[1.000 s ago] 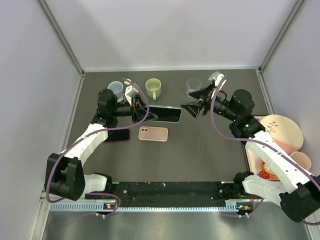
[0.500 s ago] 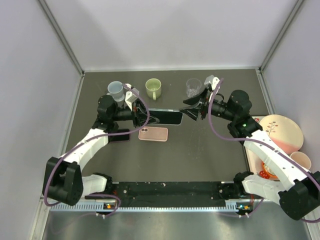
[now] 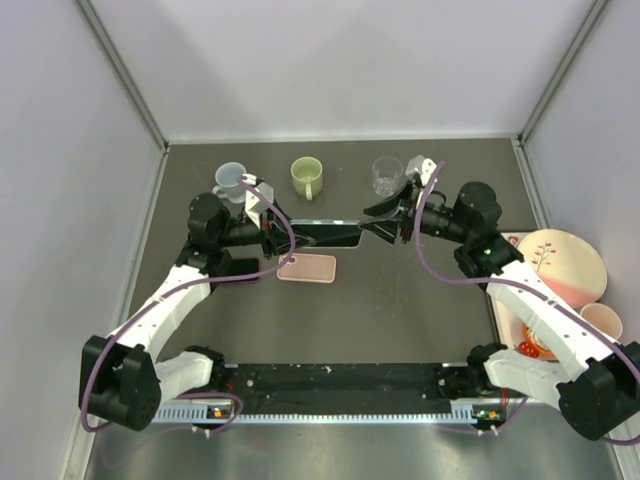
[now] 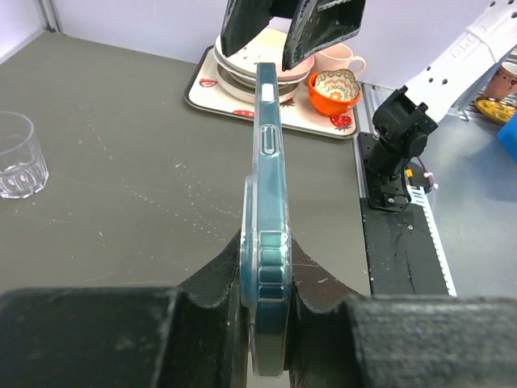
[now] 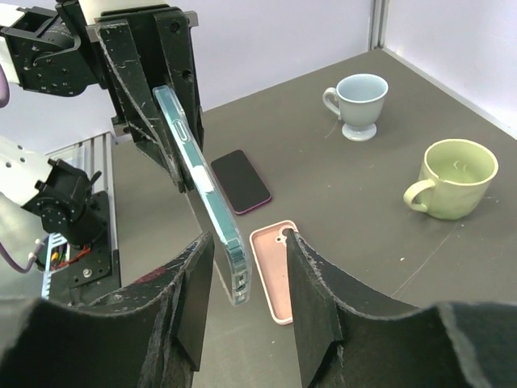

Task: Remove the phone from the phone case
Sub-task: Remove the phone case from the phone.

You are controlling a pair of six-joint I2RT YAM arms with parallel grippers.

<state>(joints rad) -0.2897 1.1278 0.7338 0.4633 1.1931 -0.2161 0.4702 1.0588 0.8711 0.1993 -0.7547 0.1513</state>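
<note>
A phone in a clear, teal-tinted phone case (image 3: 330,235) hangs edge-up above the table. My left gripper (image 3: 285,238) is shut on its left end; in the left wrist view the case (image 4: 268,178) sits pinched between both fingers of the left gripper (image 4: 266,242). My right gripper (image 3: 377,225) is open and straddles the phone's right end. In the right wrist view the case's end (image 5: 218,218) lies between the jaws of the right gripper (image 5: 248,238), close to the left finger, with a gap to the right finger.
An empty pink case (image 3: 306,268) and a dark phone (image 3: 232,268) lie on the table below. A blue cup (image 3: 231,178), green mug (image 3: 307,177) and glass (image 3: 387,175) stand at the back. A tray of dishes (image 3: 560,270) sits at the right.
My right gripper has moved left until its jaws straddle the phone's end, and the jaws have narrowed. The left arm has moved the cased phone slightly.
</note>
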